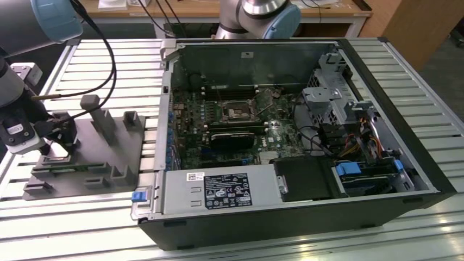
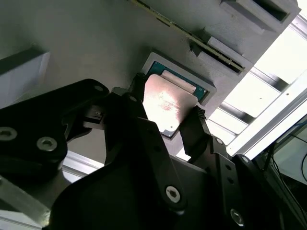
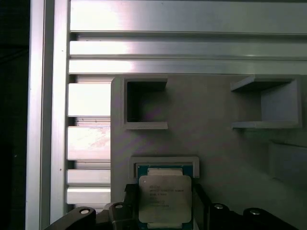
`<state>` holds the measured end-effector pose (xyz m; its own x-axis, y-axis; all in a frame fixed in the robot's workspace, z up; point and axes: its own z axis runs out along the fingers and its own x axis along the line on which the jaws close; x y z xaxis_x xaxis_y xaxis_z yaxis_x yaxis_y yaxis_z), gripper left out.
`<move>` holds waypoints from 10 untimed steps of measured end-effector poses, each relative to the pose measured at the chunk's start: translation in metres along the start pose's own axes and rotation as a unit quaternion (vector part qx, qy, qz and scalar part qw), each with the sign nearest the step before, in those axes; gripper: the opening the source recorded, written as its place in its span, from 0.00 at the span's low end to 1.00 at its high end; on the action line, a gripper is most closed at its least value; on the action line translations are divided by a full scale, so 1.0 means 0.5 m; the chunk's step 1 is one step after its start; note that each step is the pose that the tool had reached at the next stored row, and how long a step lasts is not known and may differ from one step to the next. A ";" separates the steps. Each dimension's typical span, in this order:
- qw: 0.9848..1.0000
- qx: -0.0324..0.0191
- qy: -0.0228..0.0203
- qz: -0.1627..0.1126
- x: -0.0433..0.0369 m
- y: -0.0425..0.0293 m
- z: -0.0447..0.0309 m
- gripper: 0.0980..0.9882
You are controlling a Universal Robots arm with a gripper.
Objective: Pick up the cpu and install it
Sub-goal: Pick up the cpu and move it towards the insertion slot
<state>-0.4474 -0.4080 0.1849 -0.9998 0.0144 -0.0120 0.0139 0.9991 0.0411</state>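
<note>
The tool (image 2: 165, 112) is closed on the cpu (image 2: 163, 98). Its two dark fingers (image 2: 135, 103) bear on opposite edges of the chip, and the shiny metal top faces up between them. This edge grip appears chosen to keep the pads clear of the chip's top face and underside.

In both wrist views the cpu lies within or just above its shallow framed pocket (image 3: 163, 160) in the grey plastic tray (image 3: 216, 153). A strip of green substrate shows at the pocket's rim. Whether the chip has left the pocket floor cannot be told.

In the exterior view the tray sits on the slatted aluminium tabletop (image 1: 73, 223), toward that view's left. Its upright blocks stand near the tool.

The open computer case (image 1: 427, 179) lies on its side just beside the tray. Its motherboard (image 1: 217, 136) is exposed, and the cpu socket (image 1: 238, 113) sits near the board's middle, well apart from the tool.

Judgement: the pick is under way and the install has not begun.
</note>
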 end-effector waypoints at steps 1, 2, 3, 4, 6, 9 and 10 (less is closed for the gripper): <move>1.000 0.000 0.000 0.000 0.000 0.000 0.000 0.49; 1.000 0.000 0.000 0.000 0.000 0.000 0.000 0.49; 1.000 0.000 0.000 0.000 0.000 0.000 0.000 0.49; 1.000 0.000 0.000 0.000 0.000 0.000 0.000 0.49; 1.000 0.000 0.000 0.000 0.000 0.000 0.000 0.49; 1.000 0.000 0.000 0.000 0.000 0.000 -0.003 0.49; 1.000 0.000 0.000 0.000 0.000 0.000 -0.007 0.49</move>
<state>-0.4474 -0.4079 0.1882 -0.9998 0.0144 -0.0123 0.0139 0.9990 0.0413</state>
